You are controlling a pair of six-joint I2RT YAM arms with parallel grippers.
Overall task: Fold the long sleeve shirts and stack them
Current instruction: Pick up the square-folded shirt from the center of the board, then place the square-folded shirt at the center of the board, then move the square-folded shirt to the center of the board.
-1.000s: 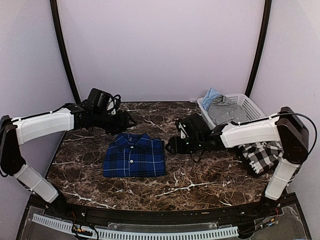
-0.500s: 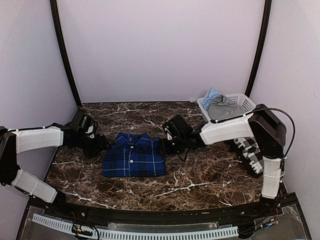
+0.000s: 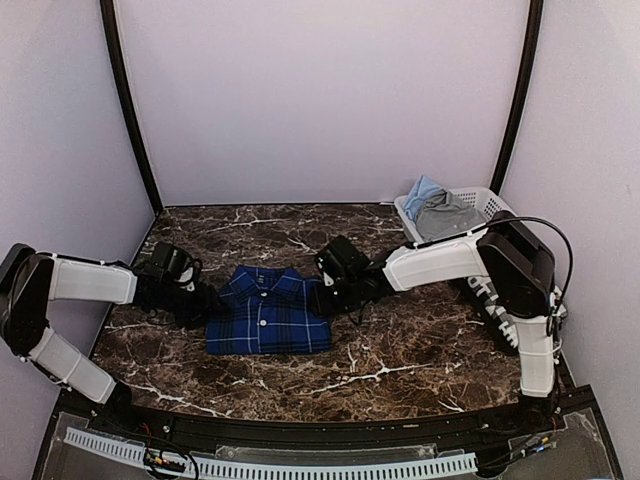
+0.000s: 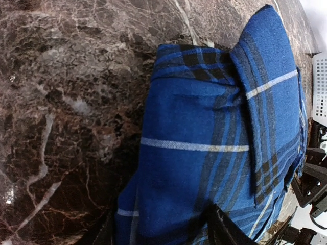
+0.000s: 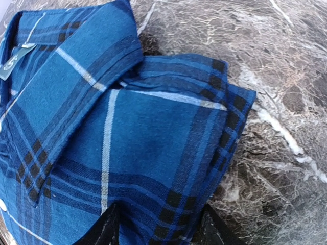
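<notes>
The folded royal blue plaid shirt (image 3: 268, 310) is laid flat in the middle of the dark marble bench (image 3: 400, 350), collar to the back. Its left edge is met by the left gripper (image 3: 203, 300) and its back right corner by the right gripper (image 3: 322, 292). Cloth is seen between each pair of jaws, but it is not yet pinched. Bare bench is left in front of the shirt, behind it, and to its right. The black-and-white check shirt (image 3: 494, 312) is partly hidden at the right edge. A white basket (image 3: 495, 205) is kept at the back right corner.
</notes>
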